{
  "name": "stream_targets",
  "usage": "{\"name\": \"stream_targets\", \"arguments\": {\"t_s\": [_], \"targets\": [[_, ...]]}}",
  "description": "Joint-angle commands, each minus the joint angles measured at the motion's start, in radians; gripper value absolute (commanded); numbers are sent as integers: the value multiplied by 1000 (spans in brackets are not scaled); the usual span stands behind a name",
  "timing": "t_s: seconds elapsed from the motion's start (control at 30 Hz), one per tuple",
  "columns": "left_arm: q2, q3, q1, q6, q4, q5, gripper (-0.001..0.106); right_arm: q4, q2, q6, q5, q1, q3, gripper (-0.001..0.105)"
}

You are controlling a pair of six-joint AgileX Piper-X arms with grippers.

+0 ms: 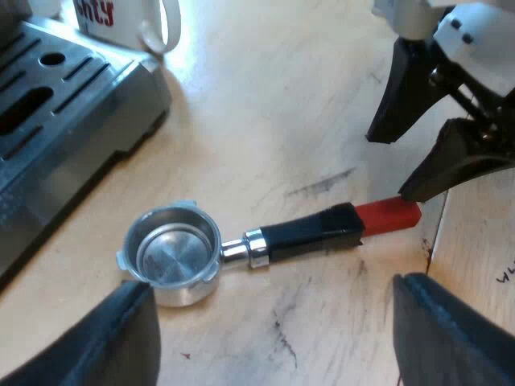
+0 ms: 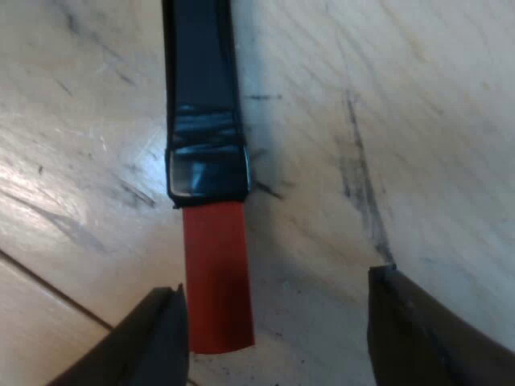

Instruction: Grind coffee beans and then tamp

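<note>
Twice noted a wide, empty spread: left fingers (image 1: pixel 121 338) over the holder (image 1: pixel 173 257), right fingers (image 2: pixel 161 338) astride its red end (image 2: pixel 216 273); judged it stiff, head-heavy, best held by its handle (image 1: pixel 310 233).

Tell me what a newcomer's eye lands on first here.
The metal holder lies loose on the table, its basket empty. The right gripper is open with the handle's red end between its fingers. The espresso machine stands near the basket, a mug beside it.
</note>
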Motion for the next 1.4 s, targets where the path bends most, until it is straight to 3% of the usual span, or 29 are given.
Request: {"name": "stream_targets", "arguments": {"t_s": [0.03, 0.33, 0.6, 0.67, 0.77, 1.07, 1.13, 1.17, 1.2, 1.33, 1.4], "targets": [[-3, -1, -4, 6, -17, -8, 63, 40, -2, -11, 18, -2, -48, 51], [-3, -1, -4, 6, -17, -6, 63, 47, -13, -28, 81, 1, -183, 51], [-3, -1, -4, 6, -16, -12, 63, -83, -33, -28, 142, 0, -199, 51], [-3, -1, -4, 6, -13, -11, 63, -169, -33, -59, 158, 0, -195, 51], [-3, -1, -4, 6, -10, -21, 63, -291, -33, -100, 157, 0, -174, 51], [-3, -32, -4, -1, 25, -188, 63, -507, -33, -155, 157, 0, -83, 51], [-3, -33, -4, -9, 32, -203, 63, -612, -33, -206, 155, 0, -34, 51], [-3, -33, -4, -75, 51, -206, 63, -621, -33, -211, 155, 0, -26, 51], [-3, -33, -4, -88, 54, -206, 63, -668, -33, -237, 155, 0, -10, 51], [-3, -38, -4, -101, 62, -210, 63, -806, -33, -311, 139, 0, 52, 51], [-3, -50, -4, -106, 68, -265, 63, -925, -33, -400, 123, 0, 111, 51]]}}
